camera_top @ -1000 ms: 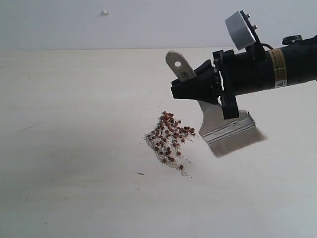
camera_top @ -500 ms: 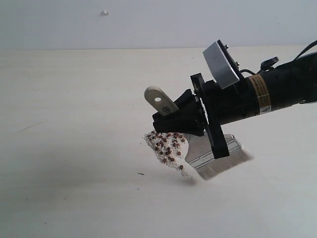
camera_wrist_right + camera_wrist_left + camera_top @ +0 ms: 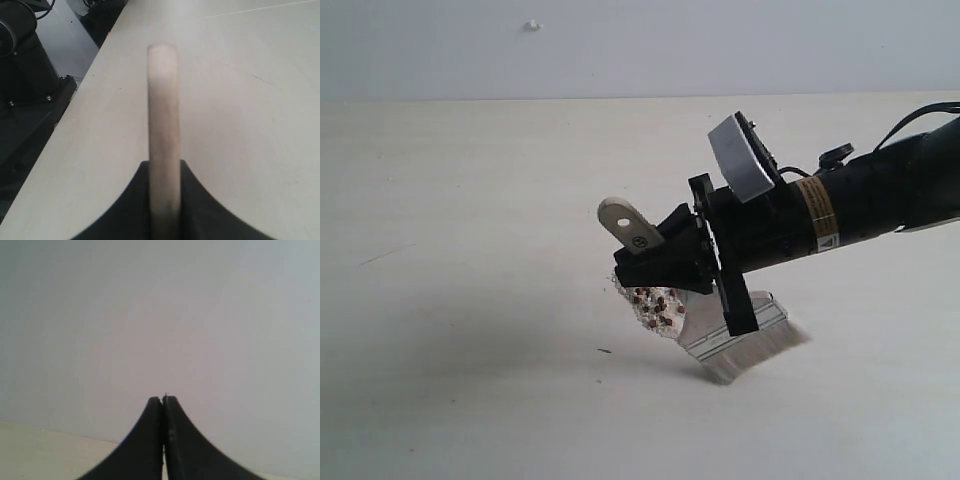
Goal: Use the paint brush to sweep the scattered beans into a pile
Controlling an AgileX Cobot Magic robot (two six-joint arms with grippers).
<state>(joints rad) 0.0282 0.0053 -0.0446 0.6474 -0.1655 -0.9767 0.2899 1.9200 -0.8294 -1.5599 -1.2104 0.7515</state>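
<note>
the paint brush (image 3: 700, 318) is marked by a pale cream handle (image 3: 625, 222), a silver band (image 3: 715, 338) and whitish bristles (image 3: 758, 352). just beside the band, reddish-brown beans (image 3: 656, 304) are seen speckled among whitish crumbs (image 3: 620, 283). the right gripper (image 3: 655, 262) on the handle is coloured black, as is the arm (image 3: 880, 195) behind the brush, which is broken by a yellow label (image 3: 817, 214) and a grey plate (image 3: 740, 158). the table (image 3: 470, 260) under the brush is pale cream, faintly streaked. the wall (image 3: 620, 50) beyond the brush is plain light grey. the left gripper (image 3: 163, 412) is shown black against grey.
</note>
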